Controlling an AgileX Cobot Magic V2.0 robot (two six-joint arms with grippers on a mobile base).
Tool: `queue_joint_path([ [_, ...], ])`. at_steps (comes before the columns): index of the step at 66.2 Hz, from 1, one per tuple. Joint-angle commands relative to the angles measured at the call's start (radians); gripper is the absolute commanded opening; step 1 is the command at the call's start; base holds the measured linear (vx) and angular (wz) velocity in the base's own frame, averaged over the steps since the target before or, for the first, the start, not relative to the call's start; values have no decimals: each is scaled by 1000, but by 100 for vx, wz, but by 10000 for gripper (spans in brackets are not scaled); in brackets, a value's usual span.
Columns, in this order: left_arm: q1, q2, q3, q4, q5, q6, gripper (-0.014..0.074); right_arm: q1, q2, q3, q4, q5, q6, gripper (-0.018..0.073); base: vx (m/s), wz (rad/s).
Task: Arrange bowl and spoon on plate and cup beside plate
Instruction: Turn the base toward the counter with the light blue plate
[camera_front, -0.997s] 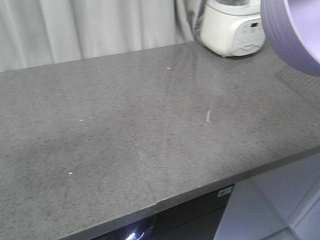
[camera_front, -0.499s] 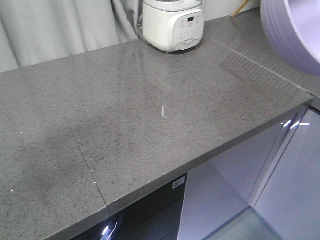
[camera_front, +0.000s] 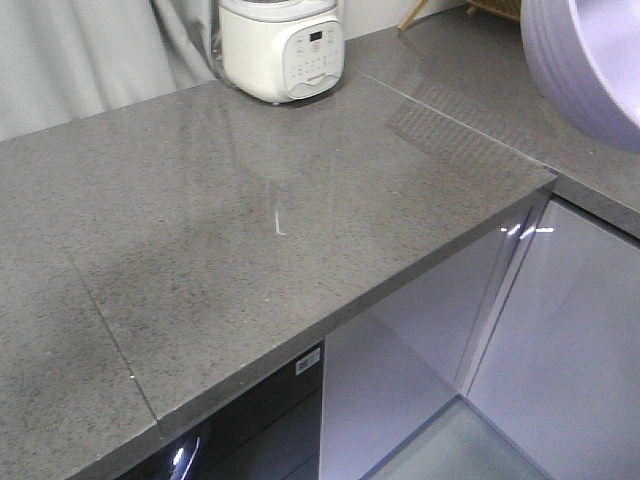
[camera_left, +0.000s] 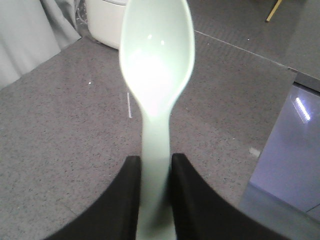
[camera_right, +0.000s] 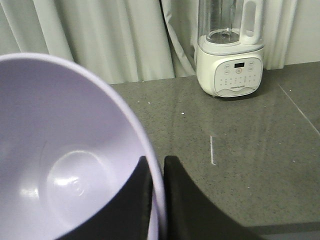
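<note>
My left gripper (camera_left: 155, 162) is shut on the handle of the pale mint spoon (camera_left: 156, 60), whose oval head points away from me above the grey counter (camera_left: 60, 150). The lavender bowl (camera_right: 60, 165) hangs in my right gripper (camera_right: 157, 165), which is shut on its rim, one finger inside and one outside. In the front view the bowl (camera_front: 585, 60) fills the upper right corner, held above the counter (camera_front: 250, 230). The plate and the cup are out of view.
A white kitchen appliance (camera_front: 282, 45) with a button panel stands at the back of the counter, also seen as the appliance (camera_right: 230, 55) before a pale curtain (camera_right: 100, 35). The counter's front edge (camera_front: 420, 260) drops to glossy cabinet doors (camera_front: 560, 330). A second counter section (camera_front: 470, 70) runs back right.
The front view has swung right: the appliance and counter slid left in the frame and the cabinet doors came into sight. The bowl stays at the upper right.
</note>
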Motion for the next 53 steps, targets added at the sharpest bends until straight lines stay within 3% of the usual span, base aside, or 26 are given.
queue_joint_path([
  [1,-4,-21,-24,-18,-62,-6,-6,-3,-11,-20,69,15,-5,-5,-1,-23],
  [53,-4,-21,-24,-18,-62,-6,-6,-3,-11,-20,69,15,-5,-5,0,-32],
])
